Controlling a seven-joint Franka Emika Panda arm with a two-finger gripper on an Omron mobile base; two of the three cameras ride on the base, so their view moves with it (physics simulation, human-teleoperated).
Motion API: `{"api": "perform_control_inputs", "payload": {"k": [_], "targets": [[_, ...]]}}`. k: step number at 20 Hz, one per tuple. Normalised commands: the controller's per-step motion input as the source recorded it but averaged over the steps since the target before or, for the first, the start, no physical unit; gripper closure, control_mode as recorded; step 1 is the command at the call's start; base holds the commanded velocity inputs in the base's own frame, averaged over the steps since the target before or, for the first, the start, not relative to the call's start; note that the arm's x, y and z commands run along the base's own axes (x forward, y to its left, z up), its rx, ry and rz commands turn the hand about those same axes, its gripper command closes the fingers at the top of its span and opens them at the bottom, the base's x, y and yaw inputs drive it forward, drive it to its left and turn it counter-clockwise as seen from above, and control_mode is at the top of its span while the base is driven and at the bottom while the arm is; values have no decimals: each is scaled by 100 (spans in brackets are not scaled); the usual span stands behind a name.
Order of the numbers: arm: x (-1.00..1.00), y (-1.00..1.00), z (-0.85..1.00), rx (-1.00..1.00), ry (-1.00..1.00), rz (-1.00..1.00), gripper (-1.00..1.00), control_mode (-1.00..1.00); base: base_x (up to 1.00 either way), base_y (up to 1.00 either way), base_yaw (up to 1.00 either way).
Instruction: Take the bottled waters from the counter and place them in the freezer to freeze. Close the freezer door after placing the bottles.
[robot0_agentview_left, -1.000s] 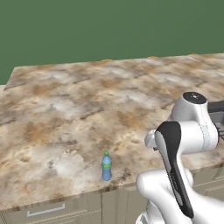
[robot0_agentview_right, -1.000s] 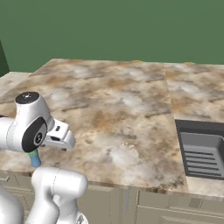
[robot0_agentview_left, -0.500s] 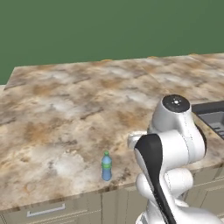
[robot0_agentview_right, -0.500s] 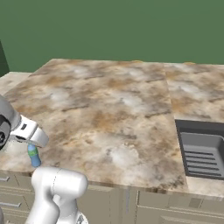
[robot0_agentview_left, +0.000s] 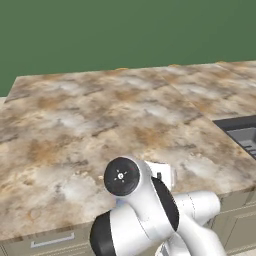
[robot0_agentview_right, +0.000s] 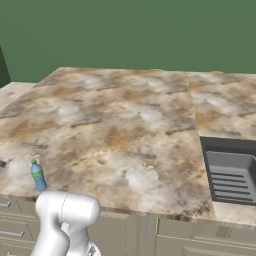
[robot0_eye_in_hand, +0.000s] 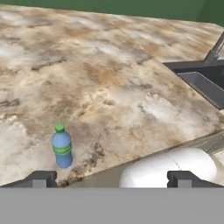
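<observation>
Green-capped bottle upright near counter front edge, at about 10 o'clock from wide-open, empty pincer in hand view; long axis vertical.

Illumination is even and diffuse, moderately bright, with no glare on the worktop. Shadows are faint; the blue-tinted bottle casts only a soft, small one. Rendering is slightly soft and low in resolution, without edge distortion.
</observation>
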Motion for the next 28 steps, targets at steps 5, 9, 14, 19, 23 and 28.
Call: {"api": "perform_control_inputs", "payload": {"k": [5, 9, 14, 19, 23, 28], "targets": [[-12, 88, -36, -26, -29, -22, -100, -100, 0, 0, 0], [-15, 67, -30, -28, -68, -12, -100, -100, 0, 0, 0], [-2, 18, -33, -5, -6, -17, -100, -100, 0, 0, 0], [23, -1, -37, 6, -4, -23, -100, -100, 0, 0, 0], [44, -1, -29, 15, -2, -17, -100, -100, 0, 0, 0], [49, 0, -37, 14, 0, -16, -100, -100, 0, 0, 0]]}}
